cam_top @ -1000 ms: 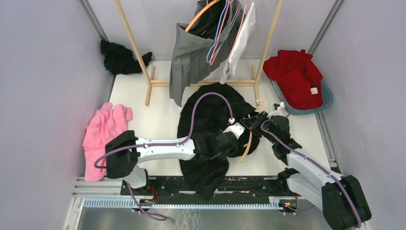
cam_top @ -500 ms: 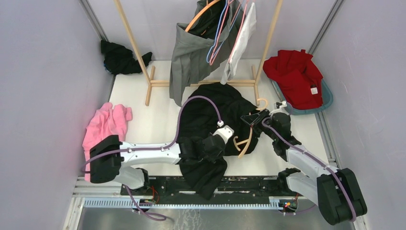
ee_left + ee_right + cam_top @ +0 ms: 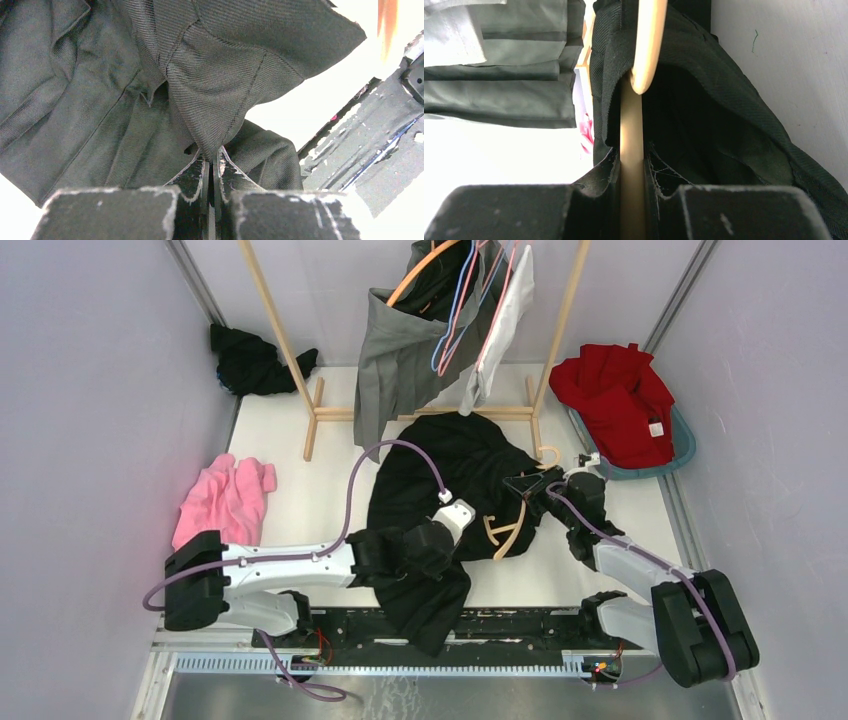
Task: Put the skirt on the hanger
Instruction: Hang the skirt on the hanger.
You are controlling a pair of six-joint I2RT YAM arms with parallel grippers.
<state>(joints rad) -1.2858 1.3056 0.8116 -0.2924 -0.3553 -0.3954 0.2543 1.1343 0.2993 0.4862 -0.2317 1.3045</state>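
Ideally the left gripper (image 3: pixel 211 157), pinched fully shut on a fold of the black skirt (image 3: pixel 440 465) lying mid-tabletop (image 3: pixel 320 490) before the wooden rack (image 3: pixel 288 350), would lift that fold to open the waistband. The right gripper (image 3: pixel 631 165), clamped narrowly around the wooden hanger (image 3: pixel 512 525), could then feed the hanger's arm inside; slow, opposed pulls should stop the cloth slipping off

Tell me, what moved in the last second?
The left claw, shut on the black skirt, pulled back toward its base, dragging fabric along. The wooden hanger in the right claw swung slightly left. Both grips held; pink cloth and red cloth stayed put.
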